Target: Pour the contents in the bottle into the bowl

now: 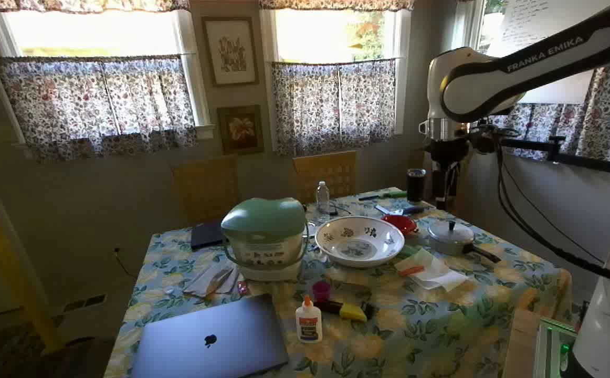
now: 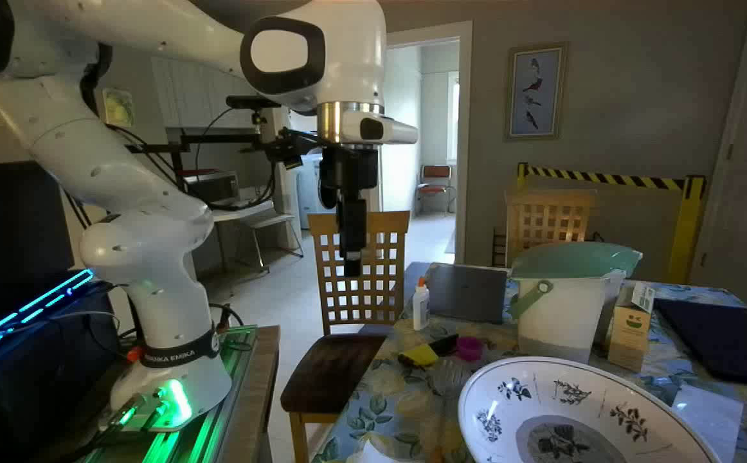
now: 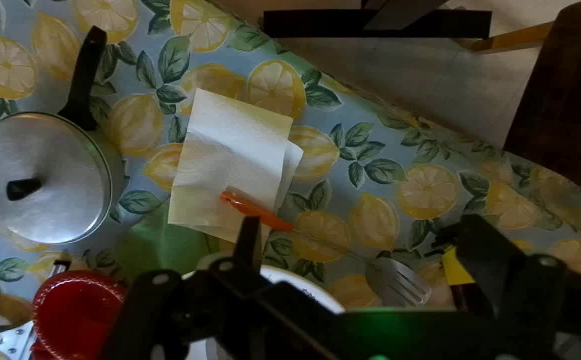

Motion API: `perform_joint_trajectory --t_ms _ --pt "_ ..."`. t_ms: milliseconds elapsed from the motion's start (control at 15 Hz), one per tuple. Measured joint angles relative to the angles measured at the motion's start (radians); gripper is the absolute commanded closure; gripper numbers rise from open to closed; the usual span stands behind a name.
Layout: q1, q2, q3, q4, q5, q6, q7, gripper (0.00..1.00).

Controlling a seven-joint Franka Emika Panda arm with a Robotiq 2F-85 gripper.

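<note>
The bottle is a small white glue bottle with an orange cap. It stands upright near the laptop in both exterior views (image 1: 309, 324) (image 2: 420, 308). The bowl, wide and white with a patterned rim, sits on the table in both exterior views (image 1: 360, 242) (image 2: 566, 406). Part of its rim shows in the wrist view (image 3: 303, 285), the rest hidden behind my gripper. My gripper (image 1: 444, 200) hangs high, pointing down, apart from both, also in an exterior view (image 2: 352, 265). In the wrist view its fingers (image 3: 363, 227) are wide apart with nothing between them. The bottle does not show there.
A green-lidded bucket (image 1: 264, 236) stands beside the bowl. A laptop (image 1: 210, 341), pink cup (image 1: 321, 290), yellow-and-black tool (image 1: 353, 312), clear bottle (image 1: 322, 197), red bowl (image 1: 402, 224), lidded pot (image 1: 451, 239), tumbler (image 1: 416, 185) and orange-handled spatula (image 3: 258, 212) lie around.
</note>
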Motion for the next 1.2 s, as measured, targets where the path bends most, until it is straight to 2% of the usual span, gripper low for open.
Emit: perform_joint_trajectory --t_ms 267,400,667,933,1067,1200 --pt "0.000 0.000 0.000 0.000 0.000 0.000 0.000 0.00" --pt "0.005 0.006 0.002 -0.003 0.000 0.036 0.000 0.00" --pt "0.068 0.072 0.041 -0.045 0.001 0.277 0.002 0.00" --pt "0.155 0.206 0.101 -0.078 0.032 0.506 0.012 0.00" --pt "0.207 0.275 0.113 -0.077 0.092 0.593 0.001 0.00" --pt "0.263 0.343 0.113 -0.075 0.199 0.672 -0.054 0.00"
